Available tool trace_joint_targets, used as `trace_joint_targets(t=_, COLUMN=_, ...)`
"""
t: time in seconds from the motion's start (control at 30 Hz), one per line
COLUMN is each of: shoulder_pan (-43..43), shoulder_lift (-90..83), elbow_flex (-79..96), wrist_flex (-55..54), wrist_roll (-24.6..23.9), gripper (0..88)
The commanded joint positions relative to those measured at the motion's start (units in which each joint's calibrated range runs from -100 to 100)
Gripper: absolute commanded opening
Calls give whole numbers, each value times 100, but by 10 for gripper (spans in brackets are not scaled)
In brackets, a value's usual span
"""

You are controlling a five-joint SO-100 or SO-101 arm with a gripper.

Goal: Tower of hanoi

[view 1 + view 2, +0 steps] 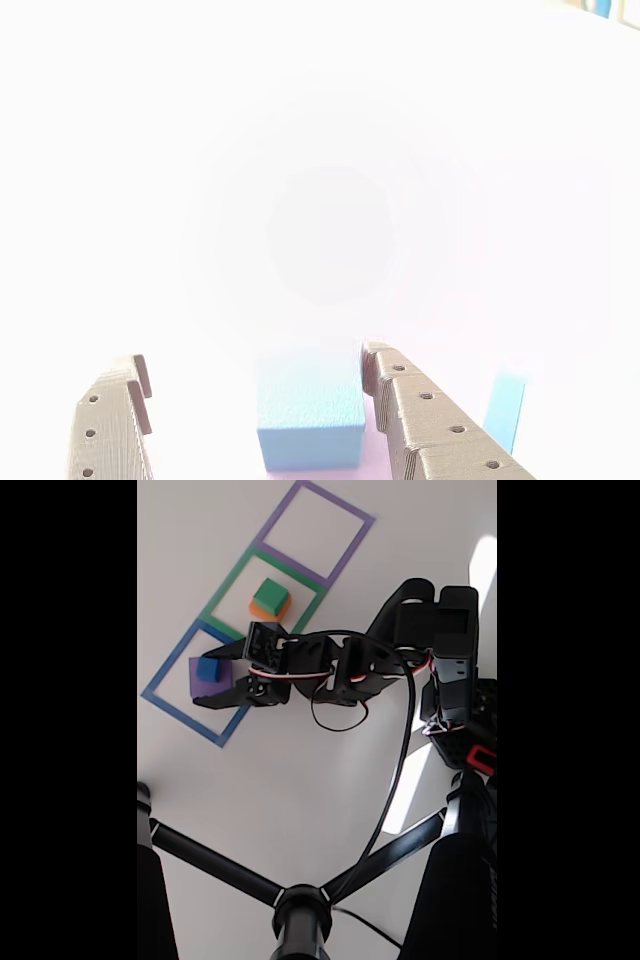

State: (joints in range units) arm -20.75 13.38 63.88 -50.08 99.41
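Observation:
A blue cube (207, 667) sits on top of a purple block (197, 689) inside the blue taped square (160, 685). My black gripper (210, 678) is open and straddles this stack, one finger on each side. In the other view, which is badly washed out, the blue cube (310, 415) lies between my brown fingers (430, 420), close to the right one, with a gap to the left one. A strip of the purple block (374, 447) shows beneath it. My gripper (256, 358) holds nothing. A green cube (268, 594) rests on an orange block (262, 611) in the green taped square (222, 592).
The purple taped square (345, 552) lies at the far end of the row. My arm's base (450, 670) and its looping cable (400, 770) stand to the right. A black tripod-like stand (300, 912) crosses the bottom. Blue tape (505, 410) shows right of the fingers.

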Motion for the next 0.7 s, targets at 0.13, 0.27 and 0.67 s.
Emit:
trace_joint_targets(t=0.13, shoulder_pan=100, shoulder_lift=-1415, elbow_flex=-252, wrist_flex=846, wrist_roll=59, gripper=237)
trace_joint_targets(t=0.27, shoulder_pan=225, shoulder_lift=-2255, elbow_flex=-388, wrist_flex=1874, wrist_roll=59, gripper=224)
trace_joint_targets(t=0.67, shoulder_pan=867, shoulder_lift=-5557, elbow_flex=-770, wrist_flex=6797, wrist_roll=59, gripper=13)
